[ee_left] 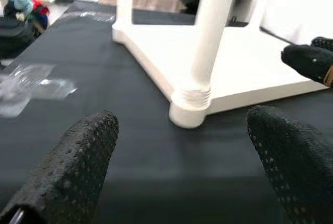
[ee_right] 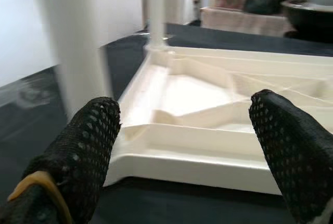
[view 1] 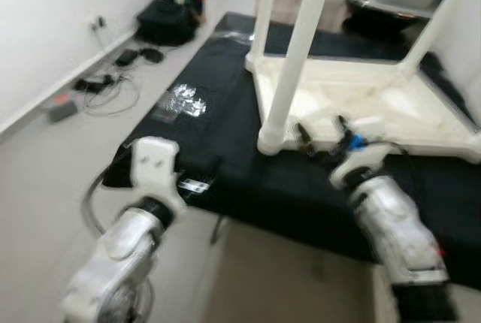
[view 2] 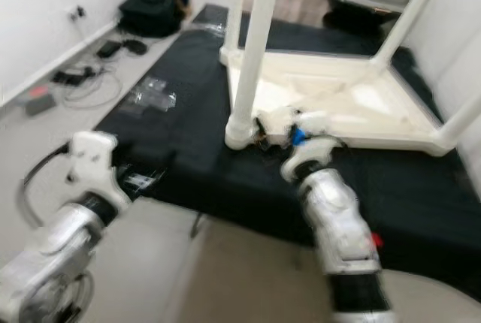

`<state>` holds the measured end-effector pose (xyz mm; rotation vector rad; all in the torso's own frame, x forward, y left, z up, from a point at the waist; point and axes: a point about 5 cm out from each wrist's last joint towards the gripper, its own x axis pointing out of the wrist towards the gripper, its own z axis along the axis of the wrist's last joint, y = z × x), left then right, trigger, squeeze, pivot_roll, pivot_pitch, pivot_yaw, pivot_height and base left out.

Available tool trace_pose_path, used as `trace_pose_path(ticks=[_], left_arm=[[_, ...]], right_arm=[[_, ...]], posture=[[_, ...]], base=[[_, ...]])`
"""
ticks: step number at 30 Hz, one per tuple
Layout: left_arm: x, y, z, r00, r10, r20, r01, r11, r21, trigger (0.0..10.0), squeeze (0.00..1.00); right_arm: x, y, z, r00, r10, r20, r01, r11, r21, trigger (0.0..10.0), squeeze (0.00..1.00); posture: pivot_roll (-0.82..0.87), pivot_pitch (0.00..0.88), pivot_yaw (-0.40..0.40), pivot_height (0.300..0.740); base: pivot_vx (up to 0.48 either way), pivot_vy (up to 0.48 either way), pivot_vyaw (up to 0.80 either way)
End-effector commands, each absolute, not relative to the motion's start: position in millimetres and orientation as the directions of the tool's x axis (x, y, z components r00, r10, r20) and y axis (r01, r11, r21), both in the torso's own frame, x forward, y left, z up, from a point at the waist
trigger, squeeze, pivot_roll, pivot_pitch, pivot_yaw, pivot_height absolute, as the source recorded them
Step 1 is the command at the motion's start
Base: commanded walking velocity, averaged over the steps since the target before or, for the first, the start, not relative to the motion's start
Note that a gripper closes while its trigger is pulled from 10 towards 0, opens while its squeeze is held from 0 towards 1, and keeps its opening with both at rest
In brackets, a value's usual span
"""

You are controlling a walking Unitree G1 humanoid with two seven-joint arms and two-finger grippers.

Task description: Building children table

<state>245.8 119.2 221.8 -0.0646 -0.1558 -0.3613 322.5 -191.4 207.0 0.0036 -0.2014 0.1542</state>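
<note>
Lying upside down on a black cloth (view 1: 225,135), the white children's table (view 1: 353,101) sat just ahead of the right gripper (ee_right: 184,146), jaws spread and empty. The left gripper (ee_left: 179,169), also released, faced its near leg (ee_left: 205,41). Cables (view 1: 105,86) littered the grey floor (view 1: 45,180) by the wall.

Both head views are smeared by motion blur. The upside-down white table (view 1: 361,105) is cut off at the right edge, and its upright legs (view 1: 297,52) run out past the top. Clear plastic bags (view 1: 184,101) on the black mat (view 1: 218,135) are too blurred to tell their contents. Objects by the wall (view 1: 113,71) look like cables, uncertain. The left gripper's (ee_left: 182,146) finger bases are cut by the bottom edge.
</note>
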Motion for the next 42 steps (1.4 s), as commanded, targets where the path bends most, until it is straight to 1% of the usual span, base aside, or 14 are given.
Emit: trace_pose_path(ticks=[1,10,12,19,23,25,26,33,36,37,39,40,41,42], left_arm=[[247.1,123.4,220.4,0.933,-0.323,0.158,0.333,0.942,-0.045,10.0,0.0],[245.4,121.7,221.8,0.938,-0.301,0.173,0.316,0.947,-0.063,10.0,0.0],[240.1,113.5,216.2,0.932,-0.325,0.16,0.339,0.938,-0.068,10.0,0.0],[238.8,110.8,220.6,0.93,-0.326,0.171,0.341,0.938,-0.061,10.0,0.0],[238.9,113.6,221.8,0.933,-0.315,0.174,0.328,0.943,-0.055,10.0,0.0],[240.1,116.3,224.2,0.937,-0.297,0.182,0.31,0.949,-0.05,10.0,0.0],[241.4,116.7,230.5,0.935,-0.294,0.201,0.308,0.951,-0.042,10.0,0.0],[244.2,119.7,240.5,0.933,-0.27,0.238,0.285,0.958,-0.033,10.0,0.0],[246.1,131.4,251.3,0.94,-0.189,0.284,0.205,0.978,-0.026,10.0,0.0],[245.7,140.7,257.1,0.94,-0.128,0.316,0.141,0.99,-0.016,10.0,0.0],[240.9,169.3,261.9,0.934,0.075,0.349,-0.072,0.997,-0.023,10.0,0.0],[240.9,169.3,261.9,0.934,0.075,0.349,-0.072,0.997,-0.023,10.0,0.0],[237.4,180.0,261.4,0.924,0.147,0.354,-0.16,0.987,0.008,10.0,0.0],[237.4,180.0,261.4,0.924,0.147,0.354,-0.16,0.987,0.008,10.0,0.0]], right_arm=[[325.6,-193.7,210.5,0.964,0.147,0.22,-0.149,0.989,-0.008,10.0,0.0],[326.8,-183.2,211.4,0.95,0.221,0.222,-0.236,0.971,0.042,10.0,0.0],[340.0,-165.7,216.8,0.913,0.343,0.22,-0.369,0.925,0.091,10.0,0.0],[371.4,-159.6,247.9,0.858,0.437,0.268,-0.479,0.87,0.115,10.0,0.0],[373.6,-166.2,252.8,0.864,0.406,0.298,-0.449,0.889,0.089,10.0,0.0],[368.4,-170.8,240.6,0.888,0.373,0.269,-0.4,0.915,0.052,10.0,0.0],[358.8,-175.1,225.2,0.914,0.323,0.245,-0.342,0.939,0.041,10.0,0.0],[353.3,-180.4,215.2,0.946,0.232,0.225,-0.243,0.97,0.024,10.0,0.0],[354.3,-181.0,217.3,0.956,0.178,0.235,-0.177,0.984,-0.024,10.0,0.0],[355.2,-179.8,219.9,0.956,0.163,0.244,-0.163,0.986,-0.023,10.0,0.0],[359.7,-179.8,225.3,0.955,0.133,0.266,-0.136,0.991,-0.008,10.0,0.0],[359.7,-179.8,225.3,0.955,0.133,0.266,-0.136,0.991,-0.008,10.0,0.0],[361.4,-179.9,226.1,0.954,0.132,0.269,-0.138,0.99,0.003,10.0,0.0],[361.4,-179.9,226.1,0.954,0.132,0.269,-0.138,0.99,0.003,10.0,0.0]], posture=[[0.04,0.18,-0.114,0.74],[0.04,0.182,-0.114,0.74],[0.05,0.189,-0.112,0.74],[0.06,0.199,-0.128,0.74],[0.05,0.203,-0.128,0.74],[0.05,0.201,-0.128,0.74],[0.05,0.2,-0.126,0.74],[0.06,0.193,-0.12,0.74],[0.06,0.182,-0.115,0.74],[0.06,0.182,-0.115,0.74],[0.07,0.178,-0.12,0.74],[0.07,0.178,-0.12,0.74],[0.07,0.178,-0.124,0.74],[0.07,0.178,-0.124,0.74]], base=[[0.0,0.0,0.0],[0.0,0.0,0.0],[0.0,0.0,0.0],[0.0,0.0,0.0],[0.0,0.0,0.0],[0.0,0.0,0.0],[0.0,0.0,-0.77],[0.0,0.0,-0.77],[0.0,0.0,-0.26],[0.0,0.0,0.0],[0.0,0.0,0.0],[0.0,0.0,0.0],[0.0,0.0,0.0],[0.0,0.0,0.0]])
